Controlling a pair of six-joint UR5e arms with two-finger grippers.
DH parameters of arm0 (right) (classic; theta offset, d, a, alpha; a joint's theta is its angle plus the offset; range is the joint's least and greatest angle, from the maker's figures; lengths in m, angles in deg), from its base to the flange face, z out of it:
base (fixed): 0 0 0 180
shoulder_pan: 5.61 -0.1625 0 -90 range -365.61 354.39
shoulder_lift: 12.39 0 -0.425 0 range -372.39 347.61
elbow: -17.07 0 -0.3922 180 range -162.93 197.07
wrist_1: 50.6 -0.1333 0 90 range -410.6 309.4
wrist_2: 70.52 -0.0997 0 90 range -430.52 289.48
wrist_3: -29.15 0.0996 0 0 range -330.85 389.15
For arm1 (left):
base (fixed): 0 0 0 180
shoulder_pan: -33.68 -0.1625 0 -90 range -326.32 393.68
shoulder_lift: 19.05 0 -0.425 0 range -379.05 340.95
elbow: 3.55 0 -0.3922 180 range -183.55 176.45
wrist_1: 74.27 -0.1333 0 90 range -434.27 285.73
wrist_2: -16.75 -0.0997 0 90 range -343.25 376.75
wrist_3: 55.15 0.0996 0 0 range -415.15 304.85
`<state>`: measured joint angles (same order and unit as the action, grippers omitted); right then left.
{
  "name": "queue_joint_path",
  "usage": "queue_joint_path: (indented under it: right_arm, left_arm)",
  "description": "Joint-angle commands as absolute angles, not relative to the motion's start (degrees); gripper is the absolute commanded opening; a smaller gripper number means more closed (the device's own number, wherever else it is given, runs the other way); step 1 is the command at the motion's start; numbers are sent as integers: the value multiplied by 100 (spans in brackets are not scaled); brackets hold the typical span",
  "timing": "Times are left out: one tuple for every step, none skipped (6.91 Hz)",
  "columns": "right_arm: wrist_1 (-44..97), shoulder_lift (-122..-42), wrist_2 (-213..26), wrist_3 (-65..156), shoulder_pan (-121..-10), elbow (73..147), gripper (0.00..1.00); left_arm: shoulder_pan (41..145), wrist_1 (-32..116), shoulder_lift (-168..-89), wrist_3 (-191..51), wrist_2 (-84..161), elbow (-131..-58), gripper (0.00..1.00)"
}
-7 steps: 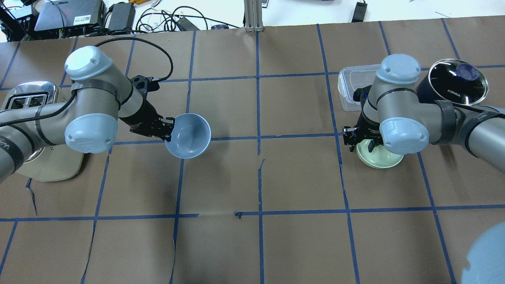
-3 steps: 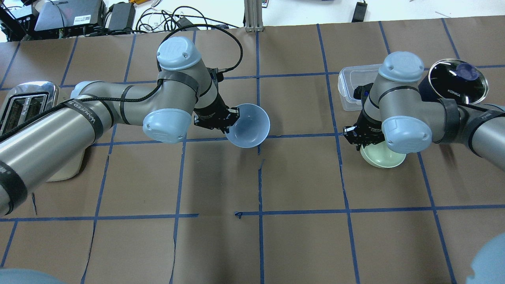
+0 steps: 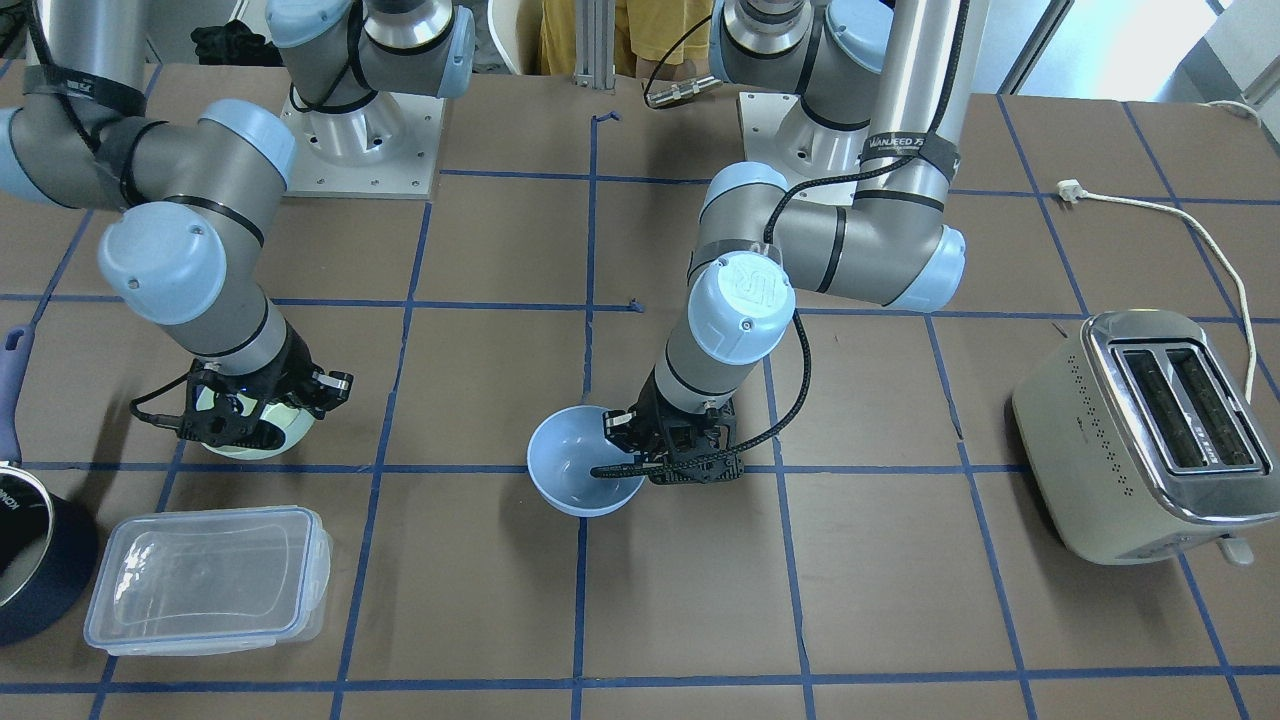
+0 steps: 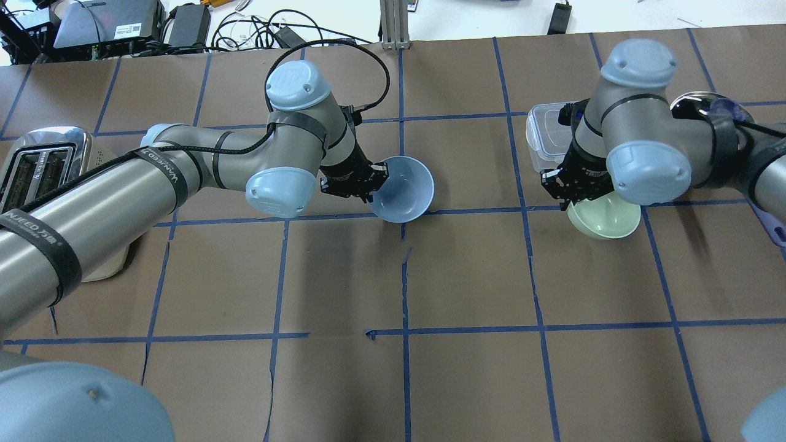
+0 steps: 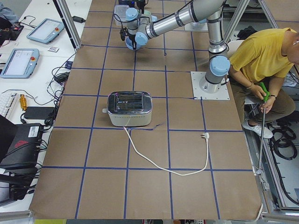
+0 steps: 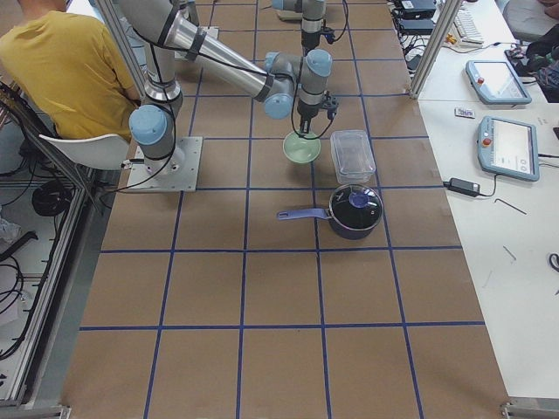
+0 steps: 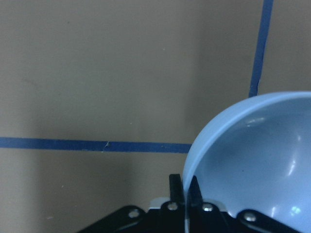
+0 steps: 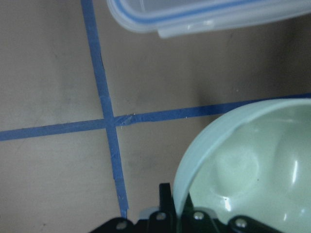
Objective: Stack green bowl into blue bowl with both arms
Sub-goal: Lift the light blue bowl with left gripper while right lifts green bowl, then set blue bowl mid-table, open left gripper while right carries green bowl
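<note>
My left gripper (image 4: 376,178) is shut on the near rim of the blue bowl (image 4: 404,190), holding it tilted low over the table's centre tape cross. It also shows in the front view (image 3: 578,470) and the left wrist view (image 7: 257,165), where the fingers pinch the rim. My right gripper (image 4: 570,195) is shut on the rim of the green bowl (image 4: 607,220), which sits tilted beside the clear box. The green bowl also shows in the front view (image 3: 262,438) and the right wrist view (image 8: 248,165). The two bowls are about two grid squares apart.
A clear lidded plastic box (image 3: 205,580) lies just beyond the green bowl, with a dark navy pot (image 6: 354,209) further out on my right. A toaster (image 3: 1150,435) with its cord (image 3: 1200,235) stands at my far left. A seated person (image 5: 261,56) is behind the robot bases.
My left arm has swung the blue bowl from the left side to the table's centre. My right gripper has closed on the green bowl's rim and shifted it slightly toward the clear box.
</note>
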<state>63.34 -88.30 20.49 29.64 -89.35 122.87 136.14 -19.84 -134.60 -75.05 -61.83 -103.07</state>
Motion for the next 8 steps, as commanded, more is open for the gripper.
queue_joint_path:
  right_arm:
    - [5112,-8780,2044,3038,-8954,11212,0]
    - [5083,-8788,2009,3055,-8963,11104,0]
    - [5091,-8788,1966,3508,-9059,11094,0]
    - [5144,-8745,1974,3756,-9260,11077,0]
    - [5144,-8718,1948,4028,-9375,10981,0]
    - [5144,-8553,1956,4571,-9594,10780,0]
    - [5179,-8290,1956,4959,-9944,10517,0]
    - [5171,-8009,1956,5528,-10235,10175,0]
  left_arm:
    - [13625,-1969,-13603,-7678,-5909,-10260,13]
    - [13616,-1951,-13586,-7660,-5953,-10269,29]
    - [13616,-1925,-13551,-7669,-6180,-10243,43]
    - [13608,-1872,-13412,-7669,-6313,-10173,55]
    - [13581,-1515,-13314,-7651,-6340,-10025,58]
    - [13555,-1033,-13070,-7512,-6636,-9779,63]
    - [13459,-315,-12806,-6840,-7048,-9429,68]
    - [13093,502,-12560,-5998,-7087,-9121,69]
